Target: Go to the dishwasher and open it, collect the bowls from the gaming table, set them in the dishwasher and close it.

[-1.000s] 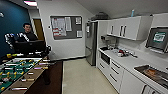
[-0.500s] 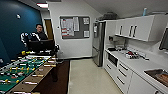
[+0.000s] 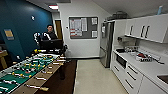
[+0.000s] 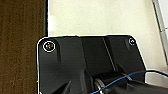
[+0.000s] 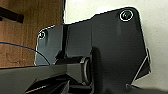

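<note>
Foosball table (image 3: 30,72) left, refrigerator (image 3: 106,46) ahead

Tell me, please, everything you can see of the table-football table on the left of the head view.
The table-football table stands at the left, running away from the camera toward a person at its far end. It has a green field, a brown wood-look rim and metal rods crossing it, with light handles sticking out over the near side. Small figures, some yellow, sit on the rods. It stands on a dark brown floor strip beside the pale floor.
</note>
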Tool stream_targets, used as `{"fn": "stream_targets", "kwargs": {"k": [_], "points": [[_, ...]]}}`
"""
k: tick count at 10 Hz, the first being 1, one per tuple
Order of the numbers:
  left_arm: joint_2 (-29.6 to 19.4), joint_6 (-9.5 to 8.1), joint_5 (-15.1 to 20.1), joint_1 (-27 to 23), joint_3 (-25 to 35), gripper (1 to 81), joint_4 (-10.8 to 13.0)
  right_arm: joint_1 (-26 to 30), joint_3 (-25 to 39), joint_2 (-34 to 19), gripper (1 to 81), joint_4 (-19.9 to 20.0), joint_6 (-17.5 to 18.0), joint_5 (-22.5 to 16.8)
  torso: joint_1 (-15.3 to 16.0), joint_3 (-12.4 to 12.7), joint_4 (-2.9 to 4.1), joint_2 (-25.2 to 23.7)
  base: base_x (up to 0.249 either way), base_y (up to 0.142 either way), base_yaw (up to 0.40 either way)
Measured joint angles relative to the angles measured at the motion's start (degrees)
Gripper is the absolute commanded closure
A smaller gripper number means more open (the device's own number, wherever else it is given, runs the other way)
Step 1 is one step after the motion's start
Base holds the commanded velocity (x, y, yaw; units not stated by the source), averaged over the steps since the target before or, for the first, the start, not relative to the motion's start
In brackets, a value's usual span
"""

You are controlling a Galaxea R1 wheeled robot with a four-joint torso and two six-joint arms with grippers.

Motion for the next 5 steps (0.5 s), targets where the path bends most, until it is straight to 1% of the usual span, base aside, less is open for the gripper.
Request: {"fn": "stream_targets", "kwargs": {"k": [5], "points": [[-0.02,0.02,-0.3,0.13,0.02,1.0,0.01,0.0,0.0,0.02,1.0,-0.01,0.0,0.04,-0.02,0.0,0.0,0.0,0.0,0.0,0.22]]}}
